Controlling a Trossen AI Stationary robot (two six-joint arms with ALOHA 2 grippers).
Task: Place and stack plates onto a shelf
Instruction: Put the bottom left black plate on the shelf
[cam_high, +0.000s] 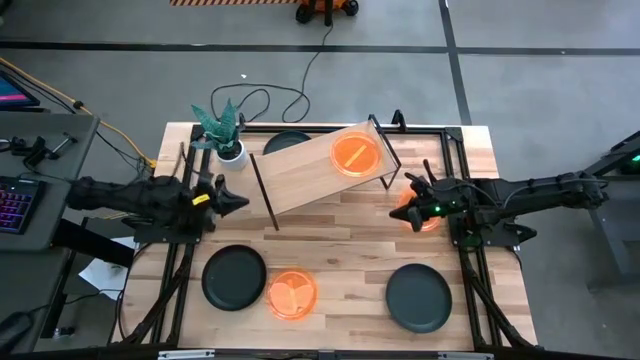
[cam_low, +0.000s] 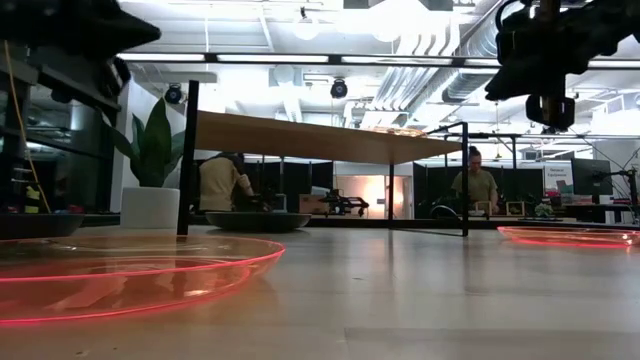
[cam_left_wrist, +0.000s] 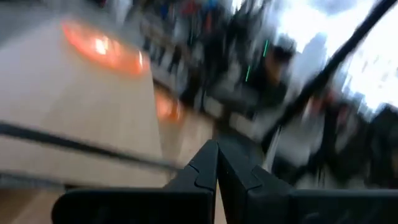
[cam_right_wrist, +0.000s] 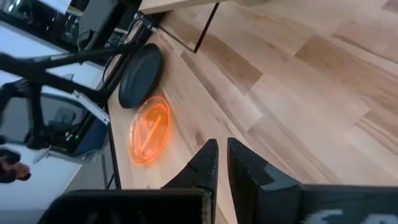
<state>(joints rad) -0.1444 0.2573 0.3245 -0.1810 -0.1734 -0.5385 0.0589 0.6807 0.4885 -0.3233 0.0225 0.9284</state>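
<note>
The shelf (cam_high: 320, 170) stands slantwise at the table's far middle on thin black legs. One orange plate (cam_high: 355, 155) lies on its right end. A black plate (cam_high: 288, 142) lies on the table behind and partly under the board. On the table lie another orange plate (cam_high: 424, 215) at the right, and near the front edge a black plate (cam_high: 234, 277), an orange plate (cam_high: 292, 294) and a black plate (cam_high: 419, 297). My left gripper (cam_high: 243, 201) hovers shut by the shelf's left end. My right gripper (cam_high: 398, 208) hovers shut over the right orange plate's left edge, holding nothing.
A potted plant (cam_high: 226, 135) stands at the table's far left corner, close to the shelf's left end. Black frame rails run along both table sides. Bare wood lies between the shelf and the front row of plates. People show in the room beyond (cam_low: 478, 185).
</note>
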